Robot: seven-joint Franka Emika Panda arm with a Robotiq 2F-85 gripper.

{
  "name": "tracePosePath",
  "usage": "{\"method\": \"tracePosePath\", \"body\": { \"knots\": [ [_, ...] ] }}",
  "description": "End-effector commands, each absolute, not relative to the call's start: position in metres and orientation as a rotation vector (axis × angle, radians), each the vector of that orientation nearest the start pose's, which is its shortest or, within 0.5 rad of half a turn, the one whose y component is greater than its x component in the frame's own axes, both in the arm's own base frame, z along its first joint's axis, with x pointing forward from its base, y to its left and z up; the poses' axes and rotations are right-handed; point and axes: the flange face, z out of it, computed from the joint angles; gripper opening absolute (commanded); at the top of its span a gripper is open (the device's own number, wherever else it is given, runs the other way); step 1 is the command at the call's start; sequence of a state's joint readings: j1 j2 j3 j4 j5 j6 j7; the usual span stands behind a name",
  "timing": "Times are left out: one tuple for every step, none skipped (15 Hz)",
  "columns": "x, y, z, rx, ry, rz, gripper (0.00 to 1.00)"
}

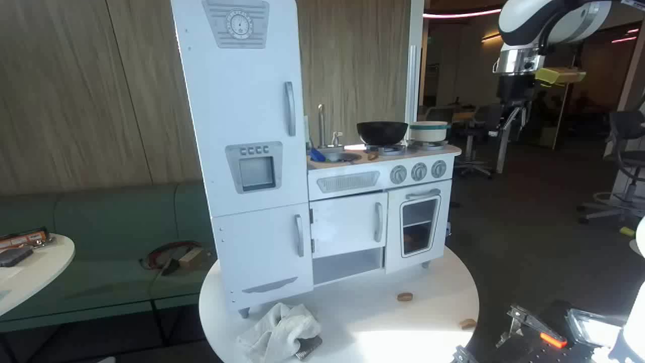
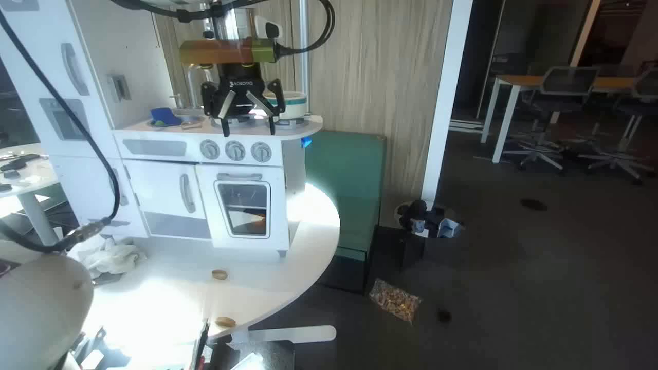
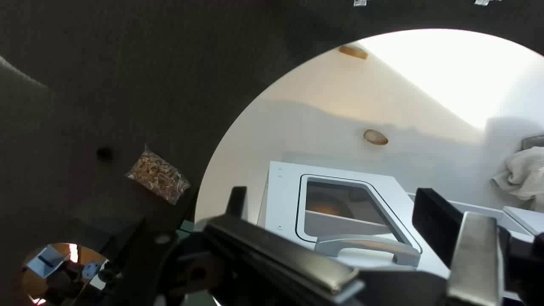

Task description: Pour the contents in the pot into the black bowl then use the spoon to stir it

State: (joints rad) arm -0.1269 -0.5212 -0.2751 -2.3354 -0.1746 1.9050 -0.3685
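Observation:
The pale pot [image 1: 429,133] with a teal rim band stands on the burner at the right end of the toy kitchen's counter. It shows partly behind my gripper in an exterior view [image 2: 294,108]. The black bowl [image 1: 382,133] sits on the burner beside it; in the view with the gripper in front, it is hidden. What the pot and bowl hold cannot be seen. I cannot make out a spoon. My gripper [image 2: 250,128] is open and empty, also seen in an exterior view [image 1: 509,126]. In the wrist view its fingers [image 3: 331,210] are spread above the oven door; pot and bowl are out of view.
The tall toy fridge [image 1: 252,116] stands beside the counter. A faucet [image 1: 321,123] rises behind the sink, where a blue item [image 1: 317,155] lies. Small brown pieces [image 1: 404,297] and a white cloth [image 1: 282,333] lie on the round white table [image 1: 363,322].

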Motion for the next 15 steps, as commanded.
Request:
{"method": "tracePosePath", "body": {
  "knots": [
    [0.367, -0.183, 0.530, -3.197, -0.075, -0.101, 1.00],
    [0.366, -0.183, 0.531, -3.197, -0.075, -0.105, 1.00],
    [0.366, -0.183, 0.533, -3.198, -0.075, -0.110, 1.00],
    [0.366, -0.183, 0.533, -3.198, -0.075, -0.112, 1.00],
    [0.366, -0.183, 0.533, -3.198, -0.074, -0.112, 1.00],
    [0.366, -0.183, 0.533, -3.198, -0.074, -0.112, 1.00],
    [0.366, -0.183, 0.533, -3.198, -0.074, -0.112, 1.00],
    [0.370, -0.184, 0.537, -3.176, -0.152, -0.165, 1.00],
    [0.372, -0.186, 0.540, -3.157, -0.194, -0.203, 1.00],
    [0.374, -0.188, 0.546, -3.128, -0.256, -0.254, 1.00],
    [0.377, -0.189, 0.552, -3.102, -0.327, -0.291, 1.00],
    [0.379, -0.191, 0.558, -3.079, -0.383, -0.318, 1.00],
    [0.381, -0.194, 0.563, -3.048, -0.416, -0.347, 1.00],
    [0.384, -0.200, 0.570, -3.011, -0.447, -0.384, 1.00],
    [0.387, -0.204, 0.575, -2.983, -0.467, -0.415, 1.00]
  ]
}}
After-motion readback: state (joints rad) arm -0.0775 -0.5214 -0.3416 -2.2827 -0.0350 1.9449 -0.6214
